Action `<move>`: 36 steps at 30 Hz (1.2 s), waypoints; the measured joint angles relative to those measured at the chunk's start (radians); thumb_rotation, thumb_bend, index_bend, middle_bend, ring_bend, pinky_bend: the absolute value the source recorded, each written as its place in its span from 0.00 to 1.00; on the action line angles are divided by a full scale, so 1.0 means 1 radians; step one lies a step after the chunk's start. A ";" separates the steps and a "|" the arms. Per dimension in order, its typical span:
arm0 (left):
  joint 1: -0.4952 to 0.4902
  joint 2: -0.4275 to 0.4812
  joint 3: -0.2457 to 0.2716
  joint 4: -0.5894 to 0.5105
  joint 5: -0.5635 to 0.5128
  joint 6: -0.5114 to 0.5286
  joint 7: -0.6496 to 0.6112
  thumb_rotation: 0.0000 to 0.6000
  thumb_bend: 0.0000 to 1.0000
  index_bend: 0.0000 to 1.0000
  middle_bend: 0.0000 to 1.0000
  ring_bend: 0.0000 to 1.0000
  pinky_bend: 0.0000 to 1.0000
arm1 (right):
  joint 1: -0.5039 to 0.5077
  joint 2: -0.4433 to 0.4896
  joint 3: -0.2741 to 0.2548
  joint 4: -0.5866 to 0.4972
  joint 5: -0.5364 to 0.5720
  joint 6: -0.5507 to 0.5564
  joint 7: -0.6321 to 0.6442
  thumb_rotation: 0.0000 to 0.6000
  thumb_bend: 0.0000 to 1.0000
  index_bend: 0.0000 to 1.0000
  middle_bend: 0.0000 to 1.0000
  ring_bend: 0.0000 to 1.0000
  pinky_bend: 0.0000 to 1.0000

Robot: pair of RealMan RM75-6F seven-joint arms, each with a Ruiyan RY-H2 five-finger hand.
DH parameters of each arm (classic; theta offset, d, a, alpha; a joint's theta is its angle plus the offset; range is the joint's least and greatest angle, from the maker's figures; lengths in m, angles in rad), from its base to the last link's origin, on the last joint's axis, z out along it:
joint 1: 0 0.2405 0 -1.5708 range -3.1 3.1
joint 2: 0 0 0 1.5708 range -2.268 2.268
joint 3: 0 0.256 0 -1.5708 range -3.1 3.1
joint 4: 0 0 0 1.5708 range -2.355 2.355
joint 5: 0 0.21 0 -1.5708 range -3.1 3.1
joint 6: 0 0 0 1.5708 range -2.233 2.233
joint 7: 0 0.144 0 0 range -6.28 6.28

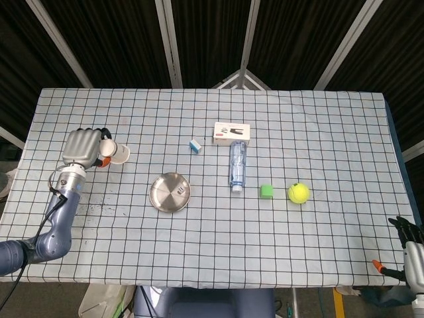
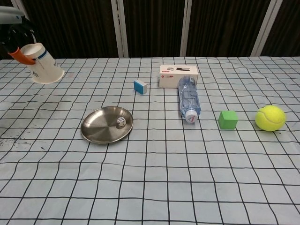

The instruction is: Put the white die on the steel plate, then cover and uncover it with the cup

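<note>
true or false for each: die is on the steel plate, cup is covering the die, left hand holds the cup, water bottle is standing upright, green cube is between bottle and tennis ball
1. The white die lies on the steel plate: true.
2. The cup covers the die: false, it is held off to the left of the plate.
3. The left hand holds the cup: true.
4. The water bottle stands upright: false, it lies on its side.
5. The green cube sits between bottle and tennis ball: true.
</note>
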 measured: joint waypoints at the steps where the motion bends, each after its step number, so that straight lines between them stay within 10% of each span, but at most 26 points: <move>1: 0.002 0.000 0.001 0.008 0.000 -0.010 -0.004 1.00 0.49 0.55 0.47 0.35 0.31 | 0.001 -0.002 0.000 0.001 0.002 -0.002 -0.004 1.00 0.04 0.18 0.12 0.12 0.02; 9: 0.004 -0.052 0.033 0.100 0.012 -0.089 -0.012 1.00 0.49 0.49 0.42 0.31 0.31 | 0.007 -0.009 0.001 0.002 0.019 -0.015 -0.022 1.00 0.04 0.18 0.12 0.11 0.02; 23: -0.045 -0.110 0.073 0.124 -0.113 -0.106 0.138 1.00 0.32 0.09 0.02 0.02 0.20 | 0.006 -0.004 0.002 0.001 0.019 -0.012 -0.012 1.00 0.04 0.18 0.12 0.12 0.02; 36: -0.059 -0.077 0.085 0.002 -0.124 -0.051 0.188 1.00 0.22 0.00 0.00 0.00 0.11 | 0.004 0.000 0.003 -0.002 0.020 -0.008 -0.012 1.00 0.04 0.18 0.12 0.12 0.02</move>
